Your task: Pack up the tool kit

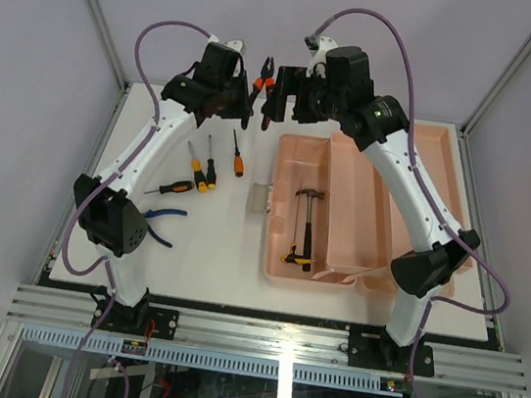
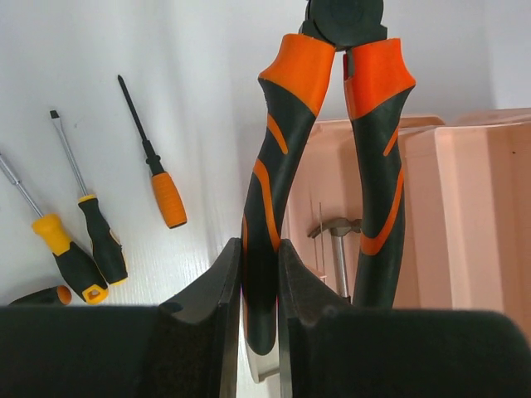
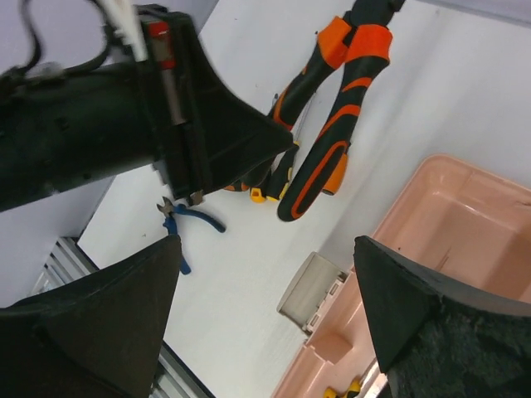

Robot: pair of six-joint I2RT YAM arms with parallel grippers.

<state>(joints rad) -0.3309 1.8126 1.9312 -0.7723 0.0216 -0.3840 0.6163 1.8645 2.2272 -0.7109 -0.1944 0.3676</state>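
Note:
My left gripper [image 1: 248,107] is raised above the table's far side and is shut on one handle of the orange-and-black pliers [image 1: 262,83]. In the left wrist view its fingers [image 2: 228,286] clamp the left handle of the pliers [image 2: 278,166], and the other handle hangs free. My right gripper [image 1: 276,102] is open and empty, just right of the pliers, facing them. In the right wrist view the pliers [image 3: 325,153] hang ahead of the open gripper [image 3: 265,298]. The open pink toolbox [image 1: 279,211] lies on the right with a hammer [image 1: 307,223] inside.
Several screwdrivers [image 1: 202,168] lie on the white table left of the box, also seen in the left wrist view [image 2: 158,178]. Blue pliers [image 1: 163,220] lie near the left arm. The box's grey latch [image 1: 262,200] sticks out on its left side.

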